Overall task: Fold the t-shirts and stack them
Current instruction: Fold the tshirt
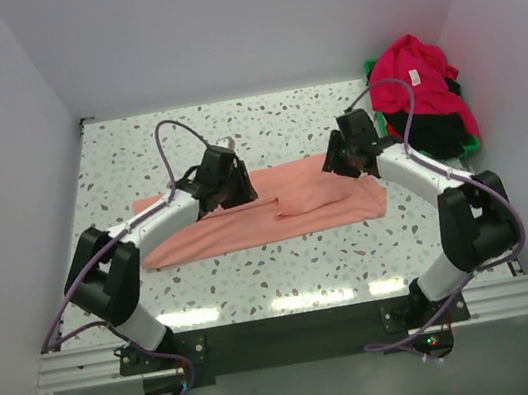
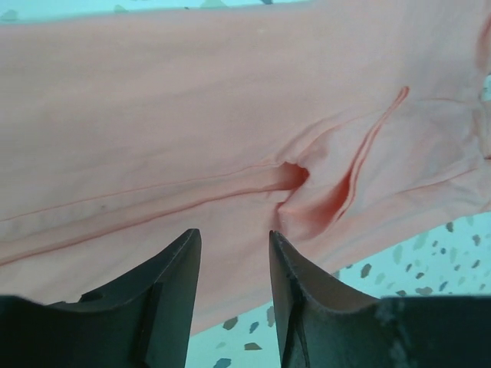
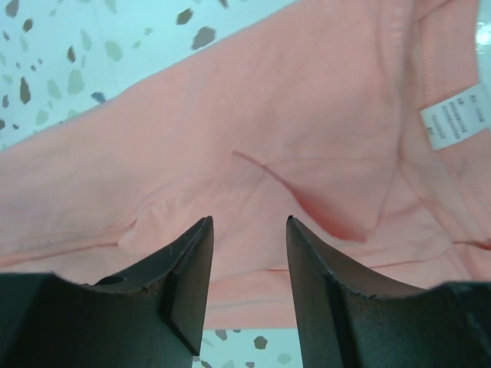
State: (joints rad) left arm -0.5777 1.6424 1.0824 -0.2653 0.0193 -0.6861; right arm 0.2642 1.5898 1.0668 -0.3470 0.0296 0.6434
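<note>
The salmon-pink t-shirt (image 1: 277, 214) lies folded into a long band across the middle of the table. It fills the left wrist view (image 2: 192, 130) and the right wrist view (image 3: 291, 130), where its white neck tag (image 3: 454, 123) shows. My left gripper (image 1: 225, 186) is open just above the shirt's far edge, left of centre (image 2: 234, 238). My right gripper (image 1: 344, 159) is open above the shirt's far right corner (image 3: 249, 226). Neither holds cloth. The crimson red shirt (image 1: 412, 71) with a white label lies on the black shirt (image 1: 433, 134) at the back right.
A green bin (image 1: 474, 137) under the red and black shirts stands at the back right corner. White walls close in the speckled table (image 1: 287, 275) on three sides. The metal rail with the arm bases runs along the near edge.
</note>
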